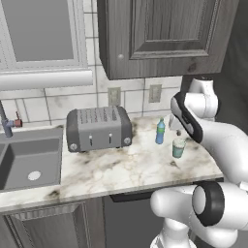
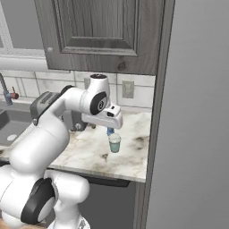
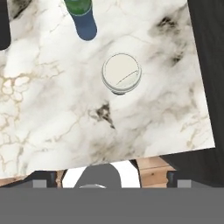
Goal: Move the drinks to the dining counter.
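Now the fingers [image 2: 110, 127] hang wide apart above the teal cup [image 3: 122, 73], which stands on the marble tabletop [image 1: 121, 167] near the blue bottle [image 1: 160, 131], so a crooked drop could bump the bottle and tip it over.

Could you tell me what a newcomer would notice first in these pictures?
Probably the white arm reaching over the marble worktop, its open gripper above the teal cup. Next to the cup stands the slim blue bottle, and the grey toaster sits beside the sink.
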